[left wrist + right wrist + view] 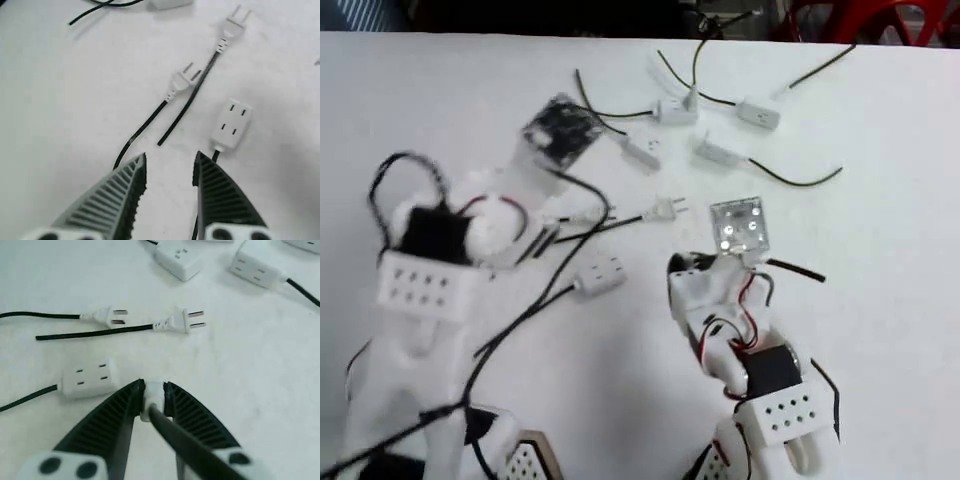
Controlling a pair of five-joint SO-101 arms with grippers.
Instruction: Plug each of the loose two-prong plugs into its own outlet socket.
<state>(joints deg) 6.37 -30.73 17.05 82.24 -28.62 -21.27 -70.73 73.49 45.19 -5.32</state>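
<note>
Our right claw [153, 386] is clamped on a white plug [152, 400] by its body, with the black cord [180, 440] running back between the fingers. We cannot see the prongs. We judge they point away from the wrist, which is how a plug must be held to go into slots. Just ahead of it on the table [880, 200] lies the nearest socket [90, 376], flat, slots facing up. Lying loose like that, it would probably slide under a push unless something steadies it. Our left claw [169, 157] hangs low over the table with its fingers apart and nothing between them. That same socket is just beside one tip, so we think this claw is well placed to brace it. Beyond the socket lie two loose plugs [181, 80] close together, prongs pointing the same way and none plugged in. More sockets [757, 113] wait near the table's far edge, well apart from both claws
</note>
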